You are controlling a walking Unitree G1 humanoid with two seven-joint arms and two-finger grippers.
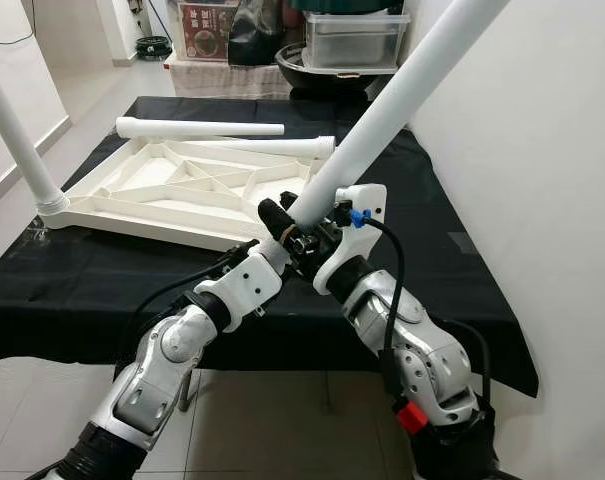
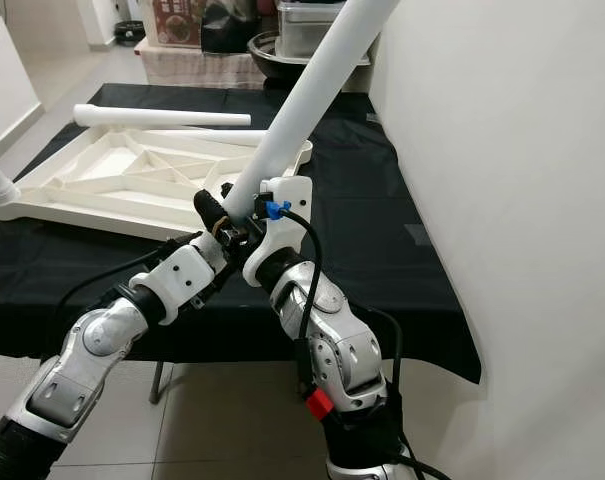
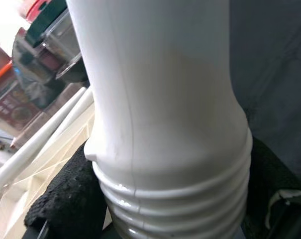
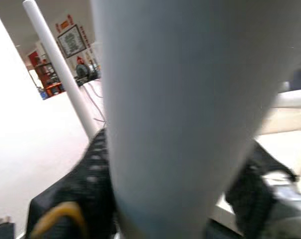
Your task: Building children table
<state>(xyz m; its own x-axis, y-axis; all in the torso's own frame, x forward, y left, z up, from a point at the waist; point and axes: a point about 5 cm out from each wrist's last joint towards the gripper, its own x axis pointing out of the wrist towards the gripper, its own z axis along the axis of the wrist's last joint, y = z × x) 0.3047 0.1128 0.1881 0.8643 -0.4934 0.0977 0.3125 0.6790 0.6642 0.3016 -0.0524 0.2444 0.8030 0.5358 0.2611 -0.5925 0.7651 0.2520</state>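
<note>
- We hold one white table leg [image 1: 382, 120] in both pincers, near the front edge of the black-covered tabletop [image 1: 102, 280]; it slants up and away to the right, toward the white wall [image 1: 542, 150].
- Our left pincer [image 1: 278, 222] is closed around the leg's lower end, its black padded fingers [image 3: 65, 194] pressed on either side of the threaded ridges, as the left wrist view shows.
- Our right pincer [image 1: 327, 232] clamps the same leg just beside the left one; the right wrist view has dark fingers [image 4: 90, 174] hugging both sides of the tube.
- The upside-down white table top [image 1: 182, 185] lies on the cloth to the far left, ribs facing up.
- One leg [image 1: 17, 130] already stands in its near-left corner socket, so we judge that step done.
- Two more loose legs [image 1: 197, 128] lie along the far edge of the panel, one touching its rim.
- We reckon the job is about a quarter through: the held leg must go into a corner socket, then the two lying ones.
</note>
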